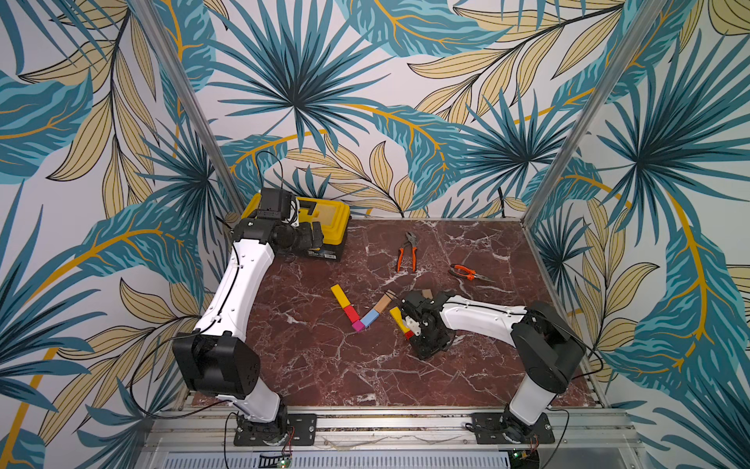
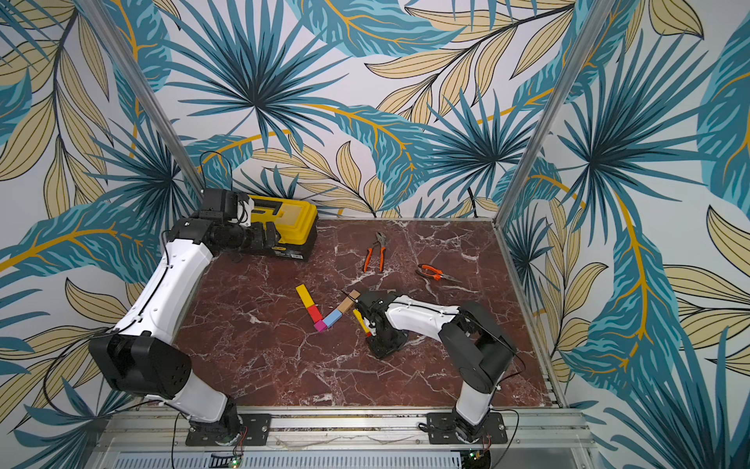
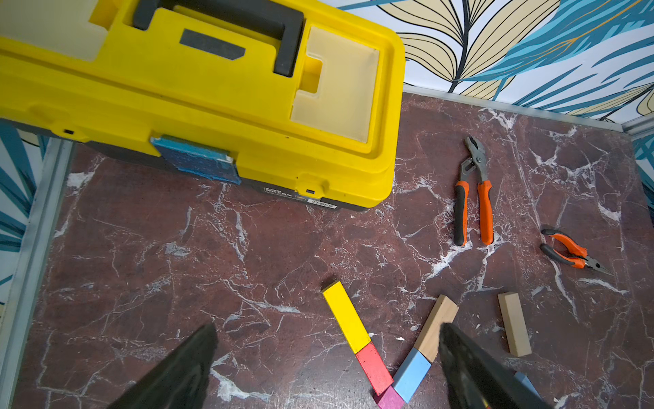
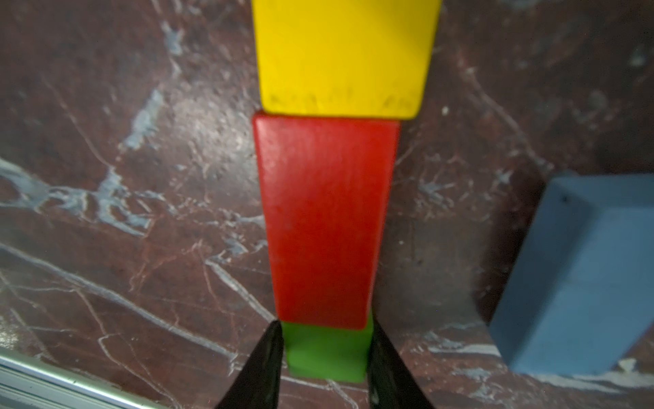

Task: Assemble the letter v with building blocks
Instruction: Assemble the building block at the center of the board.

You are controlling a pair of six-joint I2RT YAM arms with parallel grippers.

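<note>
In both top views the letter v lies mid-table: a yellow bar (image 1: pixel 340 295) and a red block (image 1: pixel 351 314) form one arm, a magenta cube (image 1: pixel 358 325) the point, and a light-blue block (image 1: pixel 368 318) with a plain-wood bar (image 1: pixel 382 303) the other arm. To its right, a second yellow bar (image 4: pixel 341 56), a red block (image 4: pixel 323 219) and a green cube (image 4: pixel 327 354) lie end to end. My right gripper (image 4: pixel 326 331) straddles that cube, fingers tight beside it; contact is unclear. My left gripper (image 3: pixel 327 325) hangs open by the toolbox, holding nothing.
A yellow toolbox (image 1: pixel 320 219) stands at the back left. Orange-handled pliers (image 1: pixel 407 253) and needle-nose pliers (image 1: pixel 468 274) lie at the back. A loose plain-wood bar (image 3: pixel 515 324) and a light-blue block (image 4: pixel 580 276) lie near the right gripper.
</note>
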